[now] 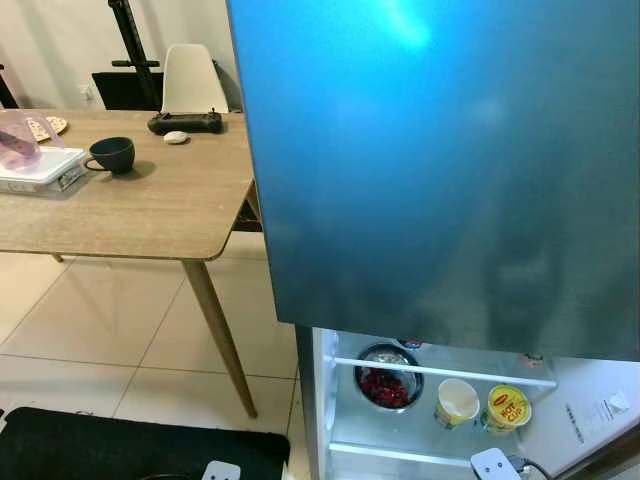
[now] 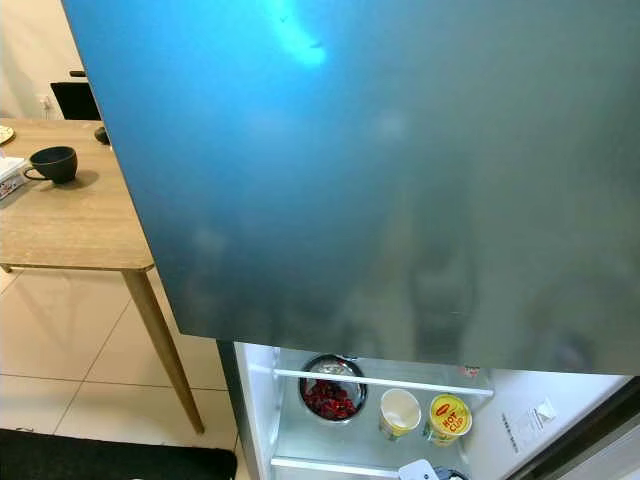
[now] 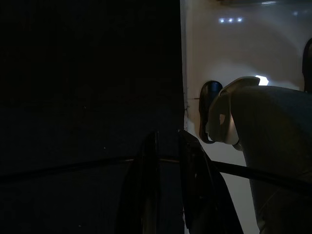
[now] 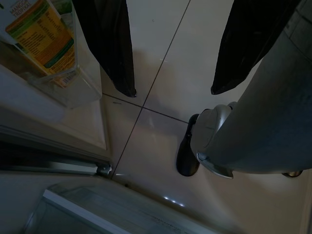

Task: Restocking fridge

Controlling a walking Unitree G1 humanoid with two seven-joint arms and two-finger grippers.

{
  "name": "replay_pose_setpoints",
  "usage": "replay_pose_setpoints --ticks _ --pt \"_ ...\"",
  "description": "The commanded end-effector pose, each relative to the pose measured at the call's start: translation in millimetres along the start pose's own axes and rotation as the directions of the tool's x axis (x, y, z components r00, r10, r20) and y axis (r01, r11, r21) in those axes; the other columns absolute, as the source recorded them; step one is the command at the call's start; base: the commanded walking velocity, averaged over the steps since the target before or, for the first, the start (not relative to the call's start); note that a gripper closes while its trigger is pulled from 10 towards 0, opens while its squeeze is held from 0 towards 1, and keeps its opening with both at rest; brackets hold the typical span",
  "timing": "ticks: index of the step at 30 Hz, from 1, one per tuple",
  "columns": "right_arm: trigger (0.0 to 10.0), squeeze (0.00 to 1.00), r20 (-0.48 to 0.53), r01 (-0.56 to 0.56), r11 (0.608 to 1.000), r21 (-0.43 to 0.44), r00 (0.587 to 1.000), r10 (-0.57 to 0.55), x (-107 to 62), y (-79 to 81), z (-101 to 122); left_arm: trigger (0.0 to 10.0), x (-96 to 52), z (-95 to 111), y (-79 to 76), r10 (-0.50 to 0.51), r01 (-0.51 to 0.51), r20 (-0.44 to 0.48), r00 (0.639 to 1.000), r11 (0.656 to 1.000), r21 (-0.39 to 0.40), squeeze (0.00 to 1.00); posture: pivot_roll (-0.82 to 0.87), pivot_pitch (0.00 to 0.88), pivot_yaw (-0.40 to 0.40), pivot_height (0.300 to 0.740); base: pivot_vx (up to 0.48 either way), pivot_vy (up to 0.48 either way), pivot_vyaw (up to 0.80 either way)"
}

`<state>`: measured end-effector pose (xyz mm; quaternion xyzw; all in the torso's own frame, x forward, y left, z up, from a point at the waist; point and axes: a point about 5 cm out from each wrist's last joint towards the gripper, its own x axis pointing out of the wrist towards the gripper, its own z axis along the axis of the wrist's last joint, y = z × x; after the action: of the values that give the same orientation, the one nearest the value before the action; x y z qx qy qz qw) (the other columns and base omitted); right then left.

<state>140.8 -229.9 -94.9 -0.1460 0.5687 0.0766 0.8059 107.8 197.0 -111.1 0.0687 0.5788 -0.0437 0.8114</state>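
A blue-grey fridge door (image 1: 440, 170) looms closest to the robot's head camera, blocking much of the scene. Below its lower edge the lit fridge interior (image 1: 330, 400) is open to view: on a shelf there stand a steel bowl of red food (image 1: 388, 378), a pale paper cup (image 1: 457, 401) and a yellow instant-noodle cup (image 1: 507, 407), side by side. The right gripper (image 4: 173, 90) hangs over pale floor tiles (image 4: 161, 58), its two black fingers spread wide and holding nothing, beside a door bin with a juice carton (image 4: 41, 34). The left gripper (image 3: 168, 146) sits in deep shade, fingers narrowly parted and empty. Farther off, a wooden table (image 1: 150, 205) carries a dark mug (image 1: 113, 154), with a white chair (image 1: 193, 78) behind it
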Motion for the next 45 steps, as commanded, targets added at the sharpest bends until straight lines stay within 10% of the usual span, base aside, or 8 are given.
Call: replay_pose_setpoints --ticks 1,45 --pt "10.0 0.00 -0.010 0.006 1.000 -0.001 1.000 -0.006 -0.2 -1.2 -1.0 10.0 0.5 -10.1 -15.2 -0.056 0.056 -0.041 0.998 0.998 0.006 0.00 -0.06 0.000 -0.061 0.740 0.000 0.000 0.00" --pt "10.0 0.00 -0.006 0.005 1.000 0.013 1.000 -0.005 0.3 1.5 -0.6 10.0 0.3 -11.2 -13.0 -0.040 0.036 -0.037 0.999 0.994 -0.102 0.00 -0.07 0.000 -0.056 0.740 -0.112 0.000 0.00"
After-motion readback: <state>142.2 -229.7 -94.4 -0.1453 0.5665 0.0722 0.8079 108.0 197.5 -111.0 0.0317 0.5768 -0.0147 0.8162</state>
